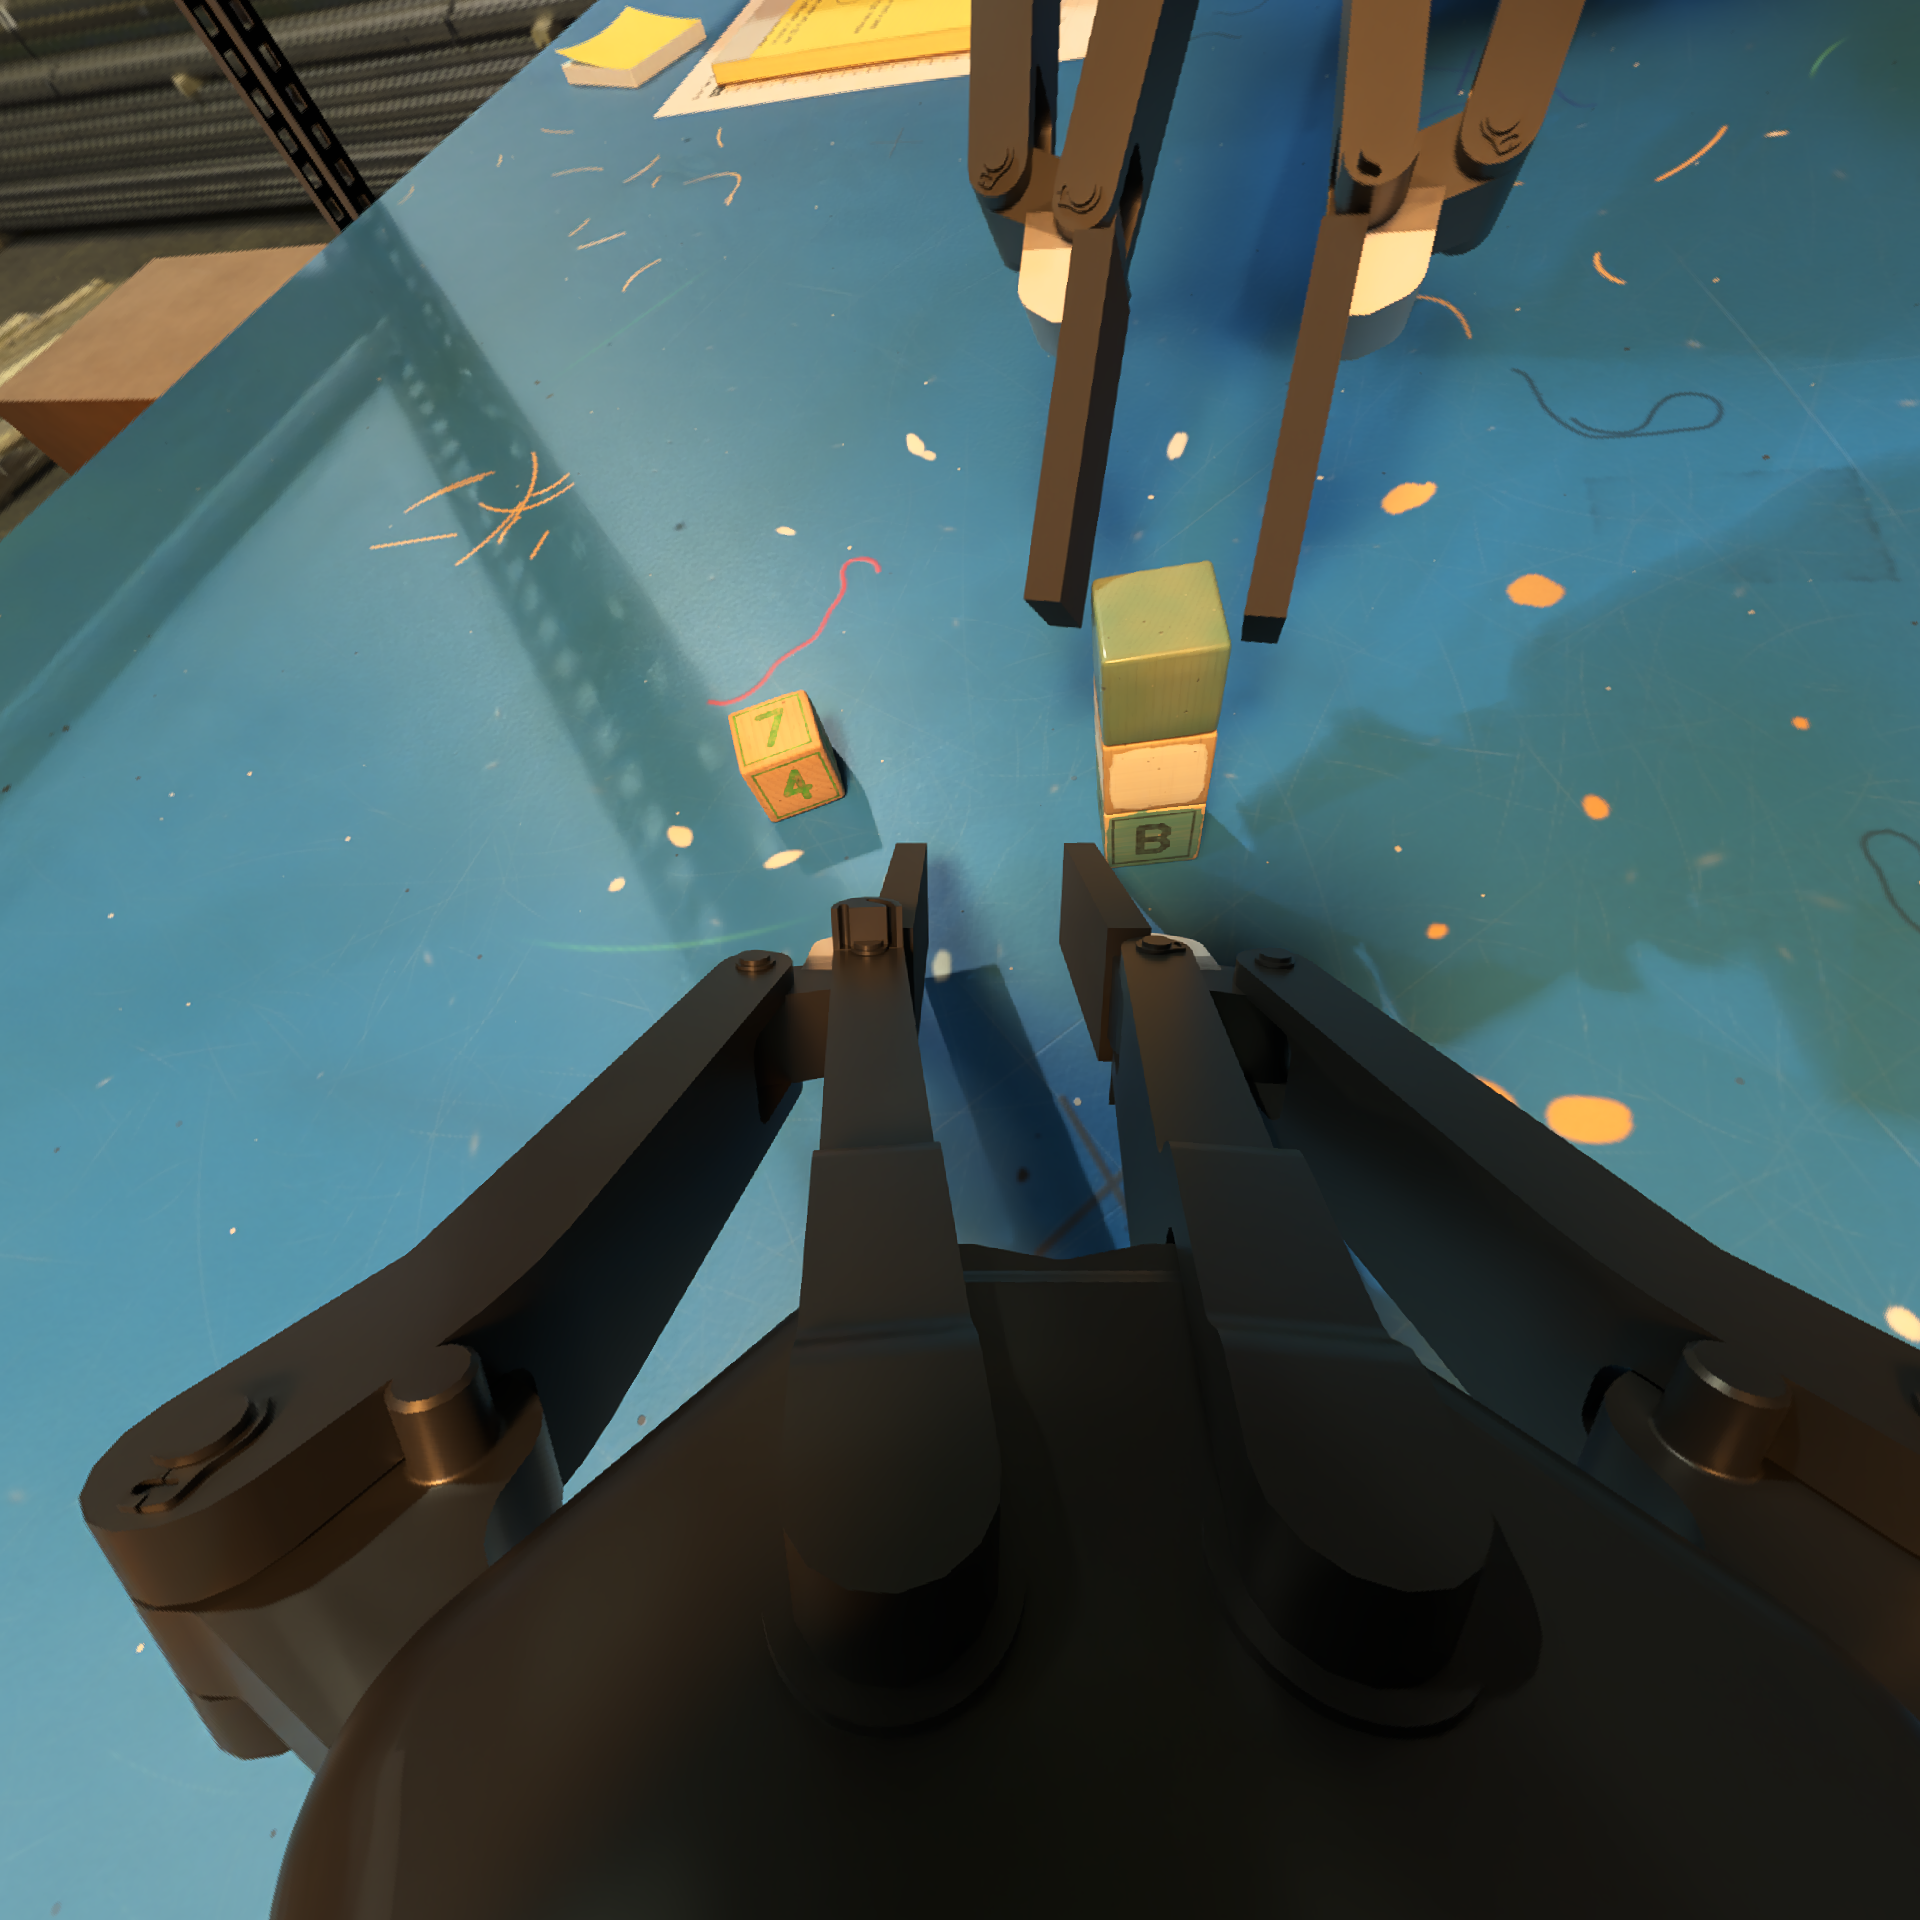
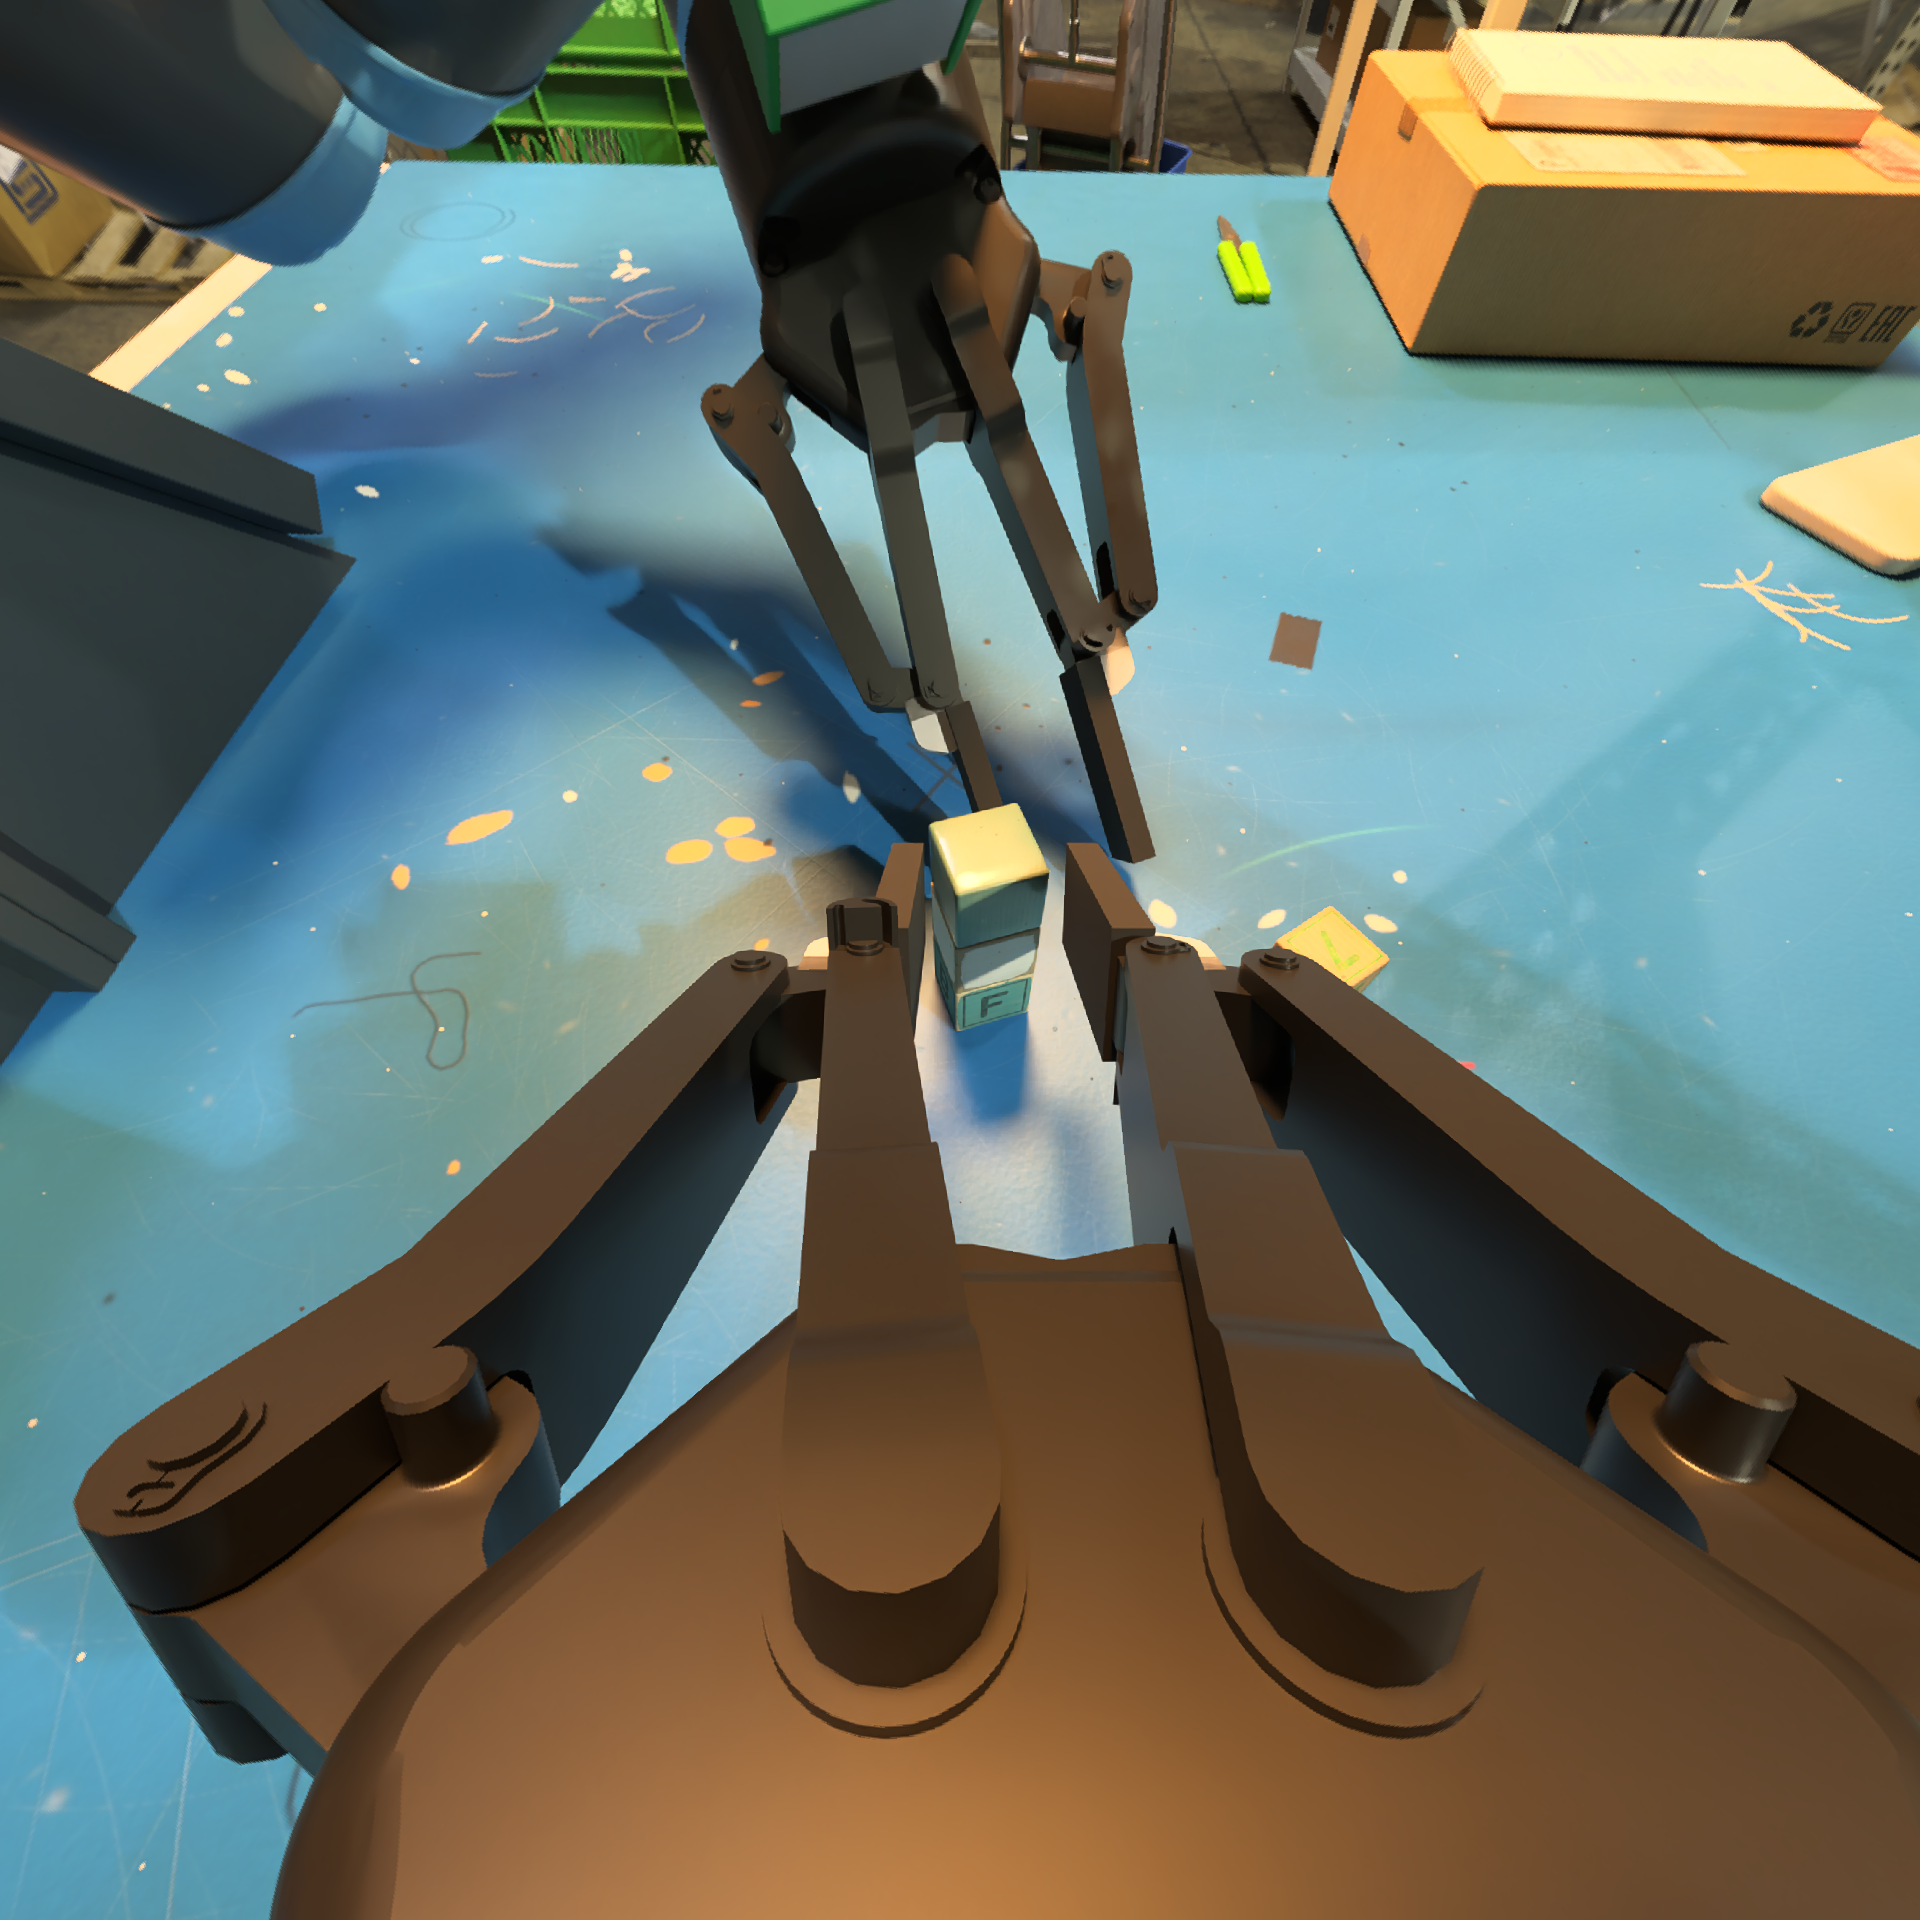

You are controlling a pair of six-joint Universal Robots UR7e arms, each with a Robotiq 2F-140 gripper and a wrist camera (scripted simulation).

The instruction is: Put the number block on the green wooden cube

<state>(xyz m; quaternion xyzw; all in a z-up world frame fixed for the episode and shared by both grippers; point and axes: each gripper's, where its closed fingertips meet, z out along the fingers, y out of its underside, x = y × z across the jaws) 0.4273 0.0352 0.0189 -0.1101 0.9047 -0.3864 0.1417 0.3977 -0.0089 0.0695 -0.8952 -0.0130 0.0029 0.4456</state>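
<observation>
A stack of three blocks stands on the blue table (image 1: 416, 1039). The green wooden cube (image 1: 1158, 665) is on top, a plain pale block (image 1: 1155, 769) is in the middle, and a letter block (image 1: 1151, 836) is at the bottom. The number block (image 1: 784, 753) lies alone on the table, left of the stack. My left gripper (image 1: 992, 868) is open and empty, low and just in front of the stack. My right gripper (image 2: 992, 862) is open, with one finger on either side of the green cube (image 2: 987, 873) and small gaps showing. In the right wrist view the number block (image 2: 1335, 951) is partly hidden behind my finger linkage.
A sticky-note pad (image 1: 634, 47) and a yellow booklet (image 1: 842, 42) lie at the far edge. A cardboard box (image 2: 1621, 208), a green-handled tool (image 2: 1244, 270), a pale board (image 2: 1860, 509) and a dark grey box (image 2: 125, 623) ring the table.
</observation>
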